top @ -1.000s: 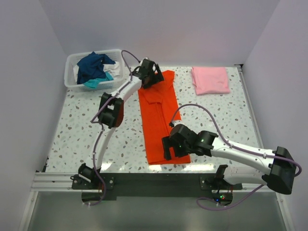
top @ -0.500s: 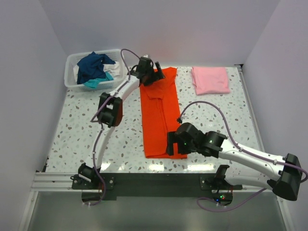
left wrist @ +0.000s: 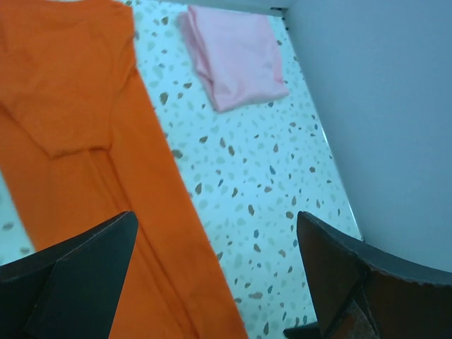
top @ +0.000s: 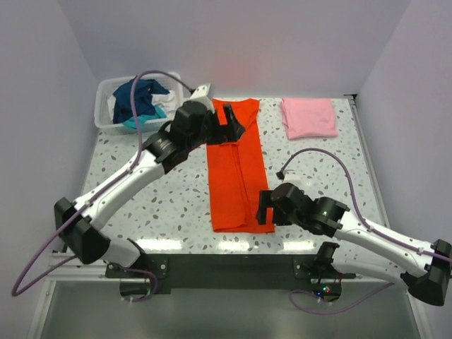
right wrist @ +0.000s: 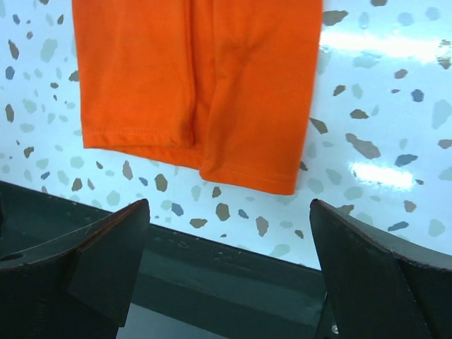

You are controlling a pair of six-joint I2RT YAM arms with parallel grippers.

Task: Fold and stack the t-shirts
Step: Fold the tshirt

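Speckled table (top: 176,198); left fingers (left wrist: 78,275), right fingers (right wrist: 92,254) wide

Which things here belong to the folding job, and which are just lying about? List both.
Job: orange-red t-shirt; pink t-shirt; navy, teal and white shirts heaped together.
Lying about: plastic basket holding that heap; speckled table.

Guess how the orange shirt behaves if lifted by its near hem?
Probably floppy: the orange shirt lies flat in thin folded layers, so it would likely drape and unfold if lifted by one corner. It seems light, since the hem edge looks thin. Pushed, it may bunch rather than slide whole on the glossy table.
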